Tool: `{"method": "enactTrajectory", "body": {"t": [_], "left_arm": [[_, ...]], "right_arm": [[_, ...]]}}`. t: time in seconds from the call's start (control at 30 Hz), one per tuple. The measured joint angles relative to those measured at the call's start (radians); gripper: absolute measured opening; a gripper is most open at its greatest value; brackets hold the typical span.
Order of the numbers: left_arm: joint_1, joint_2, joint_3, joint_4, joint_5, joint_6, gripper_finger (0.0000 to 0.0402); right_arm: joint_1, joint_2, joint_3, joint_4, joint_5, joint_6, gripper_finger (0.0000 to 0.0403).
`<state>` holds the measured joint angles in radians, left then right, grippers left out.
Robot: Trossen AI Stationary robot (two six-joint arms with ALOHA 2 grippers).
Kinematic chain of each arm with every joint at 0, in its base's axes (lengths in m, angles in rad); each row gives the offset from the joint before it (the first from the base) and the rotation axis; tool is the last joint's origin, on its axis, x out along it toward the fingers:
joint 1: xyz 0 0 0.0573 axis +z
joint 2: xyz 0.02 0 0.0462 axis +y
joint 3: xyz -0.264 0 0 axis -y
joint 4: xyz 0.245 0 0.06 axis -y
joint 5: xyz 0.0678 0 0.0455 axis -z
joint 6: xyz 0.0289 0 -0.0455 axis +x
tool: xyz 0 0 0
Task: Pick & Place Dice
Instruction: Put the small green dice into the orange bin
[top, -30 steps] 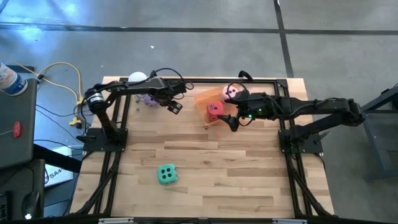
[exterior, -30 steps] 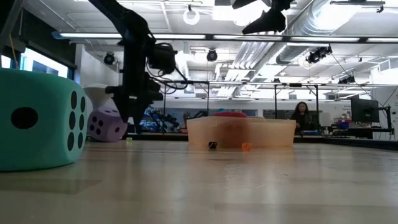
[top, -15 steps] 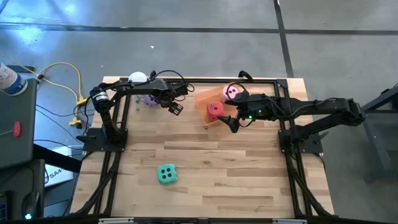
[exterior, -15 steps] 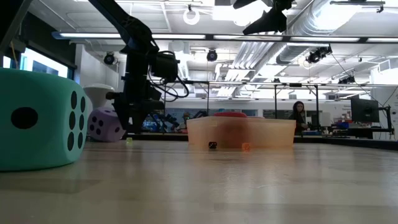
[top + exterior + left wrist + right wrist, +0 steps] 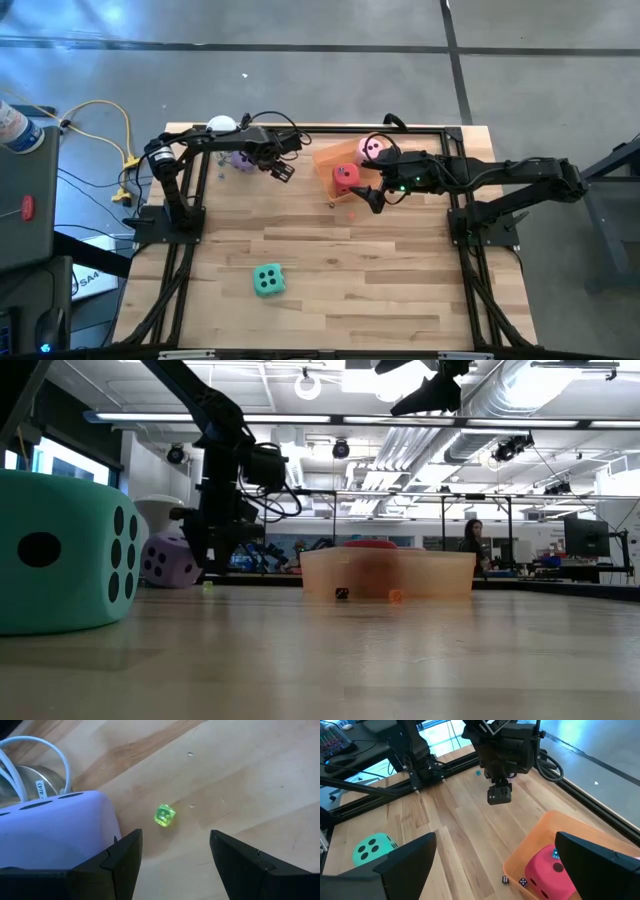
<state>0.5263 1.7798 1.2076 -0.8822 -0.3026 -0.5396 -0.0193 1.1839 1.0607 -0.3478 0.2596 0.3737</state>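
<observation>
Left gripper (image 5: 172,852), fingers spread and empty, is held beside the purple die (image 5: 238,159) at far left; being probably soft and light, it is best pinched across opposite flat faces; right gripper (image 5: 492,870) gapes over the tray (image 5: 335,154).

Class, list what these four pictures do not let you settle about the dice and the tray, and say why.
- Red die: low view, blurred behind the orange tray wall.
- Purple die: left wrist view, cut off by the edge; high view, left arm covers it.
- Tiny green die: pips too small to count.
- Pink die: right wrist view, partly behind a finger.
</observation>
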Motion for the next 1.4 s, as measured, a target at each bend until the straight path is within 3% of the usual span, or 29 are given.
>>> {"method": "enactTrajectory", "body": {"t": [0.4,1.03,1.4], "left_arm": [[0.062,0.0,0.0,0.03,0.114,-0.039,0.0224],[0.074,0.0,-0.003,0.031,0.136,-0.083,0.0224],[0.109,0.001,-0.065,0.109,0.171,-0.113,0.0224]], "right_arm": [[0.0,0.0,0.0,0.0,0.0,0.0,0.04],[0.0,0.0,0.0,0.0,0.0,0.0,0.04],[0.015,0.0,0.0,0.0,0.001,0.007,0.04]]}}
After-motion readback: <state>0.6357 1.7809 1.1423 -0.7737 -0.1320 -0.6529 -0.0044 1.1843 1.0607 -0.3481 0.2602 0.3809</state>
